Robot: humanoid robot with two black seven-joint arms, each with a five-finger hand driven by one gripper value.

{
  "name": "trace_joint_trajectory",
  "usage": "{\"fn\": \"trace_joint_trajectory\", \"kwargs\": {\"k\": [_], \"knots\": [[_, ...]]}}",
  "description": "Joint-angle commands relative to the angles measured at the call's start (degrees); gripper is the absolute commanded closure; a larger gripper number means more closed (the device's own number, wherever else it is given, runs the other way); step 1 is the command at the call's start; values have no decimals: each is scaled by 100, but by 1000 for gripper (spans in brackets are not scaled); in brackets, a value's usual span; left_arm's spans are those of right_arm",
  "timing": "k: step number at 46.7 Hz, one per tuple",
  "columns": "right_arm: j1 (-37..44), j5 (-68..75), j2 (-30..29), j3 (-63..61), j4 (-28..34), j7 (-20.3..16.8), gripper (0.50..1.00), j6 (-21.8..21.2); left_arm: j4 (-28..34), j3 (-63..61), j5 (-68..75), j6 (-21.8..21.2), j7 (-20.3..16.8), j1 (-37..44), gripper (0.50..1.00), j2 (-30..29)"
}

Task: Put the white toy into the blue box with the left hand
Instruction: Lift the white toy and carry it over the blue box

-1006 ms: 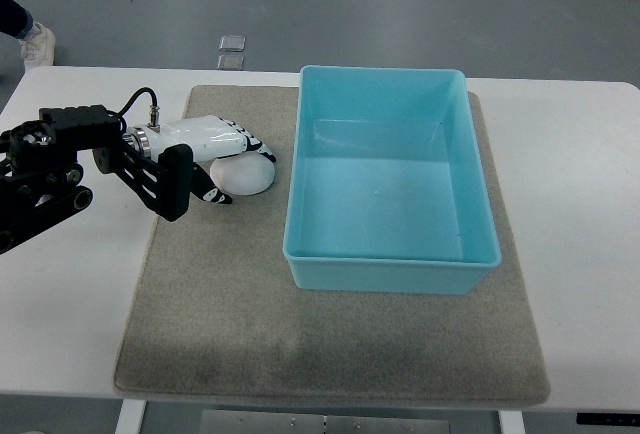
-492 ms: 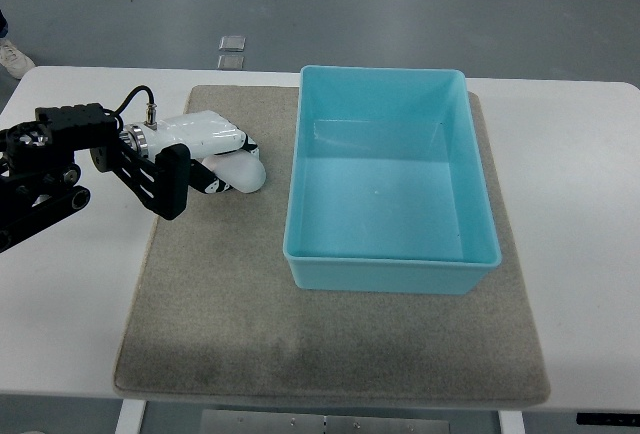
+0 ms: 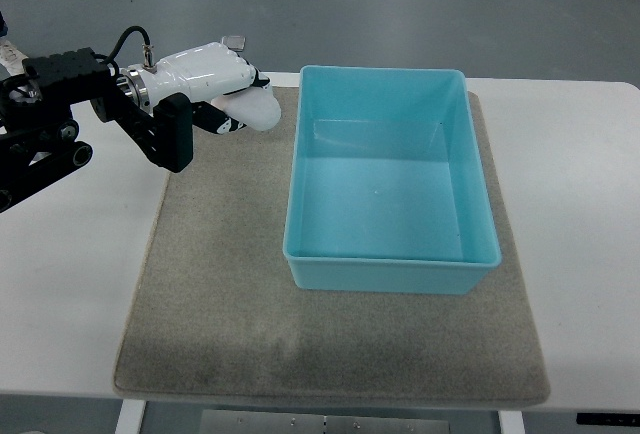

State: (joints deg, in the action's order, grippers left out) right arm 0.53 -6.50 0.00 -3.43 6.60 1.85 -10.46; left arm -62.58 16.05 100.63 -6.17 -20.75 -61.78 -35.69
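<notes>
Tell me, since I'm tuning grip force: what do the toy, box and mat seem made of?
Toy: smooth matte white, perhaps soft foam or plastic; unclear.
Box: glossy blue plastic, judging by reflections on its floor.
Mat: grey felt-like fabric, fuzzy and non-reflective.

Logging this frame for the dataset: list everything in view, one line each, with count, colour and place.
white toy: one, white, rounded, held in the left hand, left of the box's far corner.
blue box: one, light blue, open and with nothing inside, on the right part of the mat.
mat: one, grey-brown, spread over the middle of the table.
table: one, white, under the mat.
small square items: at least one, pale, on the grey floor beyond the table; too small to identify.
left hand: one, white with black fingertips, on a black arm coming in from the left edge, closed on the toy.
</notes>
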Motion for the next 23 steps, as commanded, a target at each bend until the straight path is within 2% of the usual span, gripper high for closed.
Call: {"fn": "trace_joint_trajectory", "kwargs": {"k": [1, 10, 23], "knots": [[0, 0, 0, 0, -1, 8, 564, 0, 1, 12, 1, -182, 9, -89, 1000, 26], [0, 0, 0, 0, -1, -1, 564, 0, -70, 82, -52, -648, 18, -274, 1000, 219], [0, 0, 0, 0, -1, 8, 564, 0, -78, 21, -78, -728, 18, -159, 994, 870]]}}
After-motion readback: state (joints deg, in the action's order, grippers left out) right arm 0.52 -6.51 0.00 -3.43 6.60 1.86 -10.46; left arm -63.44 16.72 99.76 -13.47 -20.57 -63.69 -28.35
